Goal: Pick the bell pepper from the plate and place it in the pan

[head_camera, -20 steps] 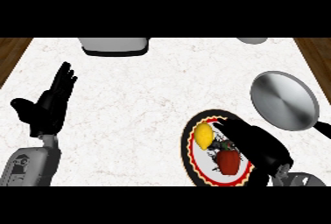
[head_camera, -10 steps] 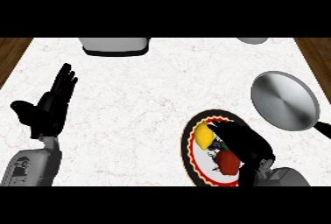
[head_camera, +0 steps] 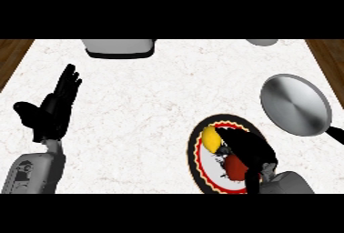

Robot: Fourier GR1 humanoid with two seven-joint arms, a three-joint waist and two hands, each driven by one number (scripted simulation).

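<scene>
Counter (head_camera: pixel 148 118) of pale marble, filling the view. Grey appliance (head_camera: pixel 119 48) at the far edge, small grey dish (head_camera: pixel 262 42) further right. Steel pan (head_camera: pixel 295 104) on the right side, bowl bare, dark handle running off toward the near right. Plate (head_camera: pixel 201 157) with a red and black patterned rim just near-left of the pan, close but apart.

Left hand (head_camera: pixel 52 107) at the left side, fingers straight and up, resting. Right hand (head_camera: pixel 245 148) down over the plate, fingers curled over the food; whether already closed round anything, impossible to tell.

Bell pepper (head_camera: pixel 235 168), red, on the plate's near half, partly under that hand. Yellow fruit (head_camera: pixel 211 138) just beyond it, touching or nearly so.

Probably light, hollow and fairly stiff, with a smooth waxy skin likely to slip. Best taken round the broad middle, thumb opposite fingers, well away from the yellow fruit.
</scene>
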